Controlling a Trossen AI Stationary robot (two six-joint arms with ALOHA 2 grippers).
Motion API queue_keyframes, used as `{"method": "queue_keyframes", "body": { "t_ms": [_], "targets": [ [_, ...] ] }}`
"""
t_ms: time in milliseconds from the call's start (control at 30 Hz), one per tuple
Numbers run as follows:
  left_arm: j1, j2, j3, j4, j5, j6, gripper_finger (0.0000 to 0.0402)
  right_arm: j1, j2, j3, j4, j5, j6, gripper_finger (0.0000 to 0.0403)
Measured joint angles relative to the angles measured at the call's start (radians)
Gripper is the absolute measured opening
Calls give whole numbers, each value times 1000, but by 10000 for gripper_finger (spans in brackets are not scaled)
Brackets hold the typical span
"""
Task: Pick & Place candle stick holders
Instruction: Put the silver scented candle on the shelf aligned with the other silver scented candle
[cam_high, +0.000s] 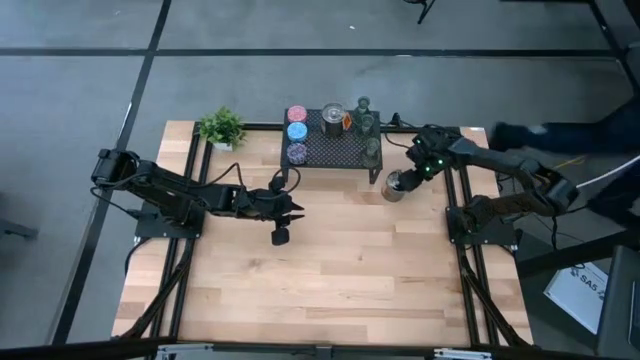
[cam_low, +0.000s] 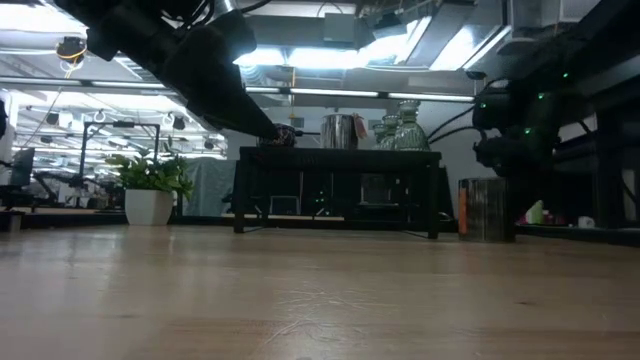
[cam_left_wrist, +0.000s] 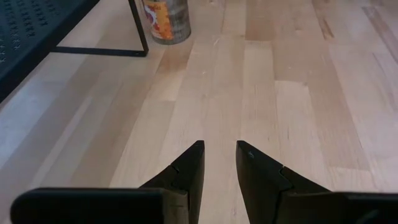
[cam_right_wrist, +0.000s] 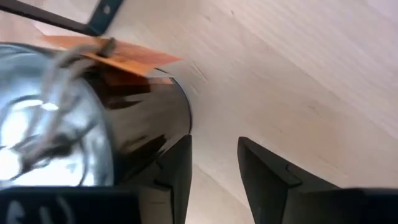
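A silver-and-orange holder stands upright on the table, right of the black mesh stand. It also shows in the right wrist view and the low view. On the stand sit the pink, blue and purple holders, another silver one and clear glass ones. My right gripper hovers just beside the standing silver holder, fingers nearly together and empty. My left gripper hangs over bare table in front of the stand, fingers nearly together and empty. My right gripper has one finger right beside the silver holder's side wall, and the holder is outside the two fingers. I cannot tell whether the finger touches it. The holder stands upright on the table.
A small green potted plant stands at the far left corner. The stand's front leg is ahead of my left gripper. The near half of the wooden table is bare. A white paper lies off the table's right side.
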Motion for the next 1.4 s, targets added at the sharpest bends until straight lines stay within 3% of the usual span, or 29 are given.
{"method": "queue_keyframes", "body": {
  "t_ms": [200,367,567,733,1000,1400],
  "targets": [
    [0,0,0,0,0,-7,86,0,-107,0,-48,19,22,132],
    [0,0,0,1,0,-7,86,-9,-177,0,70,94,0,132],
    [0,0,0,1,0,-24,86,-22,-190,0,187,-5,46,132],
    [0,0,0,1,12,-25,86,-22,-190,0,184,-77,59,132],
    [-1,0,0,1,34,-35,86,-22,-190,-3,189,-109,102,132],
    [-1,0,0,1,34,-52,86,-52,-190,-136,351,-276,128,132]
  ]
}}
